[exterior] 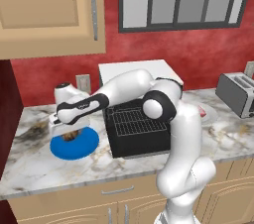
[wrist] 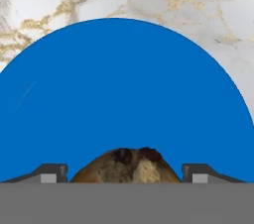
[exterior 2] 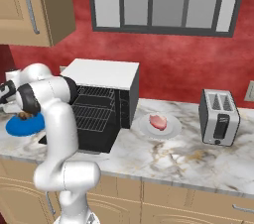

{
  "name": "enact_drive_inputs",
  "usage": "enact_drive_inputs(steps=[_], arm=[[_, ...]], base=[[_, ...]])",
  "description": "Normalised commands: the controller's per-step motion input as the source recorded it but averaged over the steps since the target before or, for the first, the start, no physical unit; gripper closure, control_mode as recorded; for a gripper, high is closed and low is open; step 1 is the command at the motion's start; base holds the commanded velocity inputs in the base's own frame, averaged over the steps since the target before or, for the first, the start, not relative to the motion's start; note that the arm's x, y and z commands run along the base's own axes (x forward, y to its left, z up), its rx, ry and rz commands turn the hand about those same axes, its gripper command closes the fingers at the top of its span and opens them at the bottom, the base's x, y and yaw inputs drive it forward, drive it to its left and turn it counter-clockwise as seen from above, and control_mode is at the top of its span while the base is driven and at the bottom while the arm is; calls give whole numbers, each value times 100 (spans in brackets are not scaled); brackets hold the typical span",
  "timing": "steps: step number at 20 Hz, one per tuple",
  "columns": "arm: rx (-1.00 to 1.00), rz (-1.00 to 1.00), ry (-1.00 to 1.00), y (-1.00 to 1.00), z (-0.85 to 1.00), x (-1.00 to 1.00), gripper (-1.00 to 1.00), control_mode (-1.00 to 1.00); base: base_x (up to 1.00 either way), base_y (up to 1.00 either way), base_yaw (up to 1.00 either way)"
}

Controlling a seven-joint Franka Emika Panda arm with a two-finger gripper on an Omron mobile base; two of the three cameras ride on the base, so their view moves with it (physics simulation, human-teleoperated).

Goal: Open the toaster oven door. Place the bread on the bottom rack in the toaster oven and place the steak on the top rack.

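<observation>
1. Bread (wrist: 126, 166): on blue plate (wrist: 124, 94), bench left of oven (exterior: 135, 119).
2. Fingers (wrist: 49, 172): spread, one either side of bread, not pinching.
3. Oven door (exterior: 141, 142): open.

Silver slot toaster (exterior 2: 219, 117) (far right), marble counter (exterior 2: 188, 161), wall cabinet (exterior: 49, 12)

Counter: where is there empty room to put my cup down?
Bare marble lies between the white plate with the steak and the silver toaster, and along the front edge there. More sits in front of the blue plate. It's crowded around the toaster oven, where the arm reaches and its open door lies.
</observation>
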Motion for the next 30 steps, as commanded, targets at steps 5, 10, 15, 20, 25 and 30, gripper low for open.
enact_drive_inputs(steps=[5,10,15,20,25,30], arm=[[1,0,-6,-43,11,-37,100,-100],[2,0,-4,-63,40,-89,100,-100],[3,0,0,-78,65,-78,100,-100],[9,0,0,-100,52,-39,100,-100],[5,0,0,-100,22,-8,100,-100],[0,0,0,-78,-4,39,100,-100]], base=[[0,0,0],[0,0,0],[0,0,0],[0,0,0],[0,0,0],[0,0,0]])
